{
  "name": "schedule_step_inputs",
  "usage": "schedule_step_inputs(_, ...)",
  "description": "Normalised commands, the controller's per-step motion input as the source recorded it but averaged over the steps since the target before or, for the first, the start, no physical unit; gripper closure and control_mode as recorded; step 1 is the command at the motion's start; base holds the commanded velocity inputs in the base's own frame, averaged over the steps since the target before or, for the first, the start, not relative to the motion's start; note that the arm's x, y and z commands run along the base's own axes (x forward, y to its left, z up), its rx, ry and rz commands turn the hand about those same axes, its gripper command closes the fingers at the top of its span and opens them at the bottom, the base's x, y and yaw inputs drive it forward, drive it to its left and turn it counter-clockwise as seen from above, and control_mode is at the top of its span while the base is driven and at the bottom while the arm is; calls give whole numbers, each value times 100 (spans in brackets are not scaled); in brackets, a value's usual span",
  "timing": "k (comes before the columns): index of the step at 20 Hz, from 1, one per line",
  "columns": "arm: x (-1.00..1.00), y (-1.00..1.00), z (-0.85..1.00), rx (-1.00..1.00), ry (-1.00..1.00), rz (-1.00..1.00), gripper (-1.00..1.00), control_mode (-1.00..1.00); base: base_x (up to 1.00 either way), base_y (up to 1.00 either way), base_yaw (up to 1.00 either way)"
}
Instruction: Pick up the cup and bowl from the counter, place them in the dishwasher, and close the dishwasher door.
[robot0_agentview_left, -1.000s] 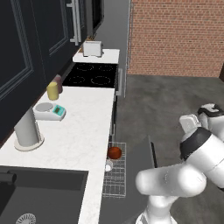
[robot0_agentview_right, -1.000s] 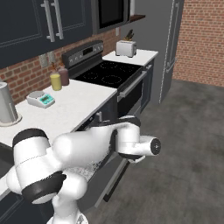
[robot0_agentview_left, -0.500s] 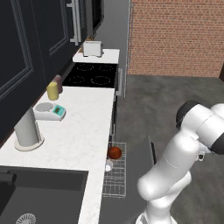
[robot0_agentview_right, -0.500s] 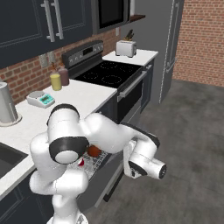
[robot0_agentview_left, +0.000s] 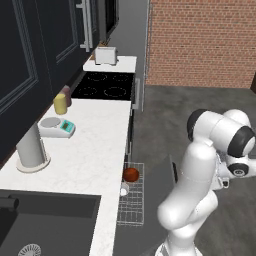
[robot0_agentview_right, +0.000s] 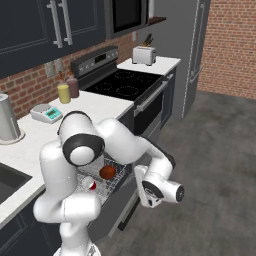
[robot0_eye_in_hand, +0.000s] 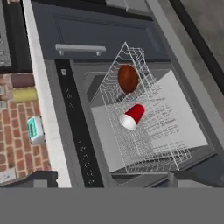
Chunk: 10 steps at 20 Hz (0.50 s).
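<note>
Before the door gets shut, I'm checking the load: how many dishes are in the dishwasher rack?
2. The bowl sits at the rack's end nearer the stove; the cup lies on its side mid-rack, beside it. The rest of the rack looks bare.

I've got the red cup (robot0_eye_in_hand: 132, 117) with its pale inside, the reddish-brown bowl (robot0_eye_in_hand: 127, 78), both on grey grid wire rack (robot0_eye_in_hand: 148, 131). White speckled tabletop (robot0_agentview_left: 85, 155), yellow jar (robot0_agentview_left: 59, 104), scale display (robot0_agentview_left: 67, 126) teal, I think.
</note>
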Motion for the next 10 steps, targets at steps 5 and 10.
schedule_step_inputs(5, 0, -38, -67, 0, 0, 12, -100, -100, 0, 0, 0)
schedule_step_inputs(10, -13, -74, -25, 9, -5, 6, -100, -100, 0, 0, 0)
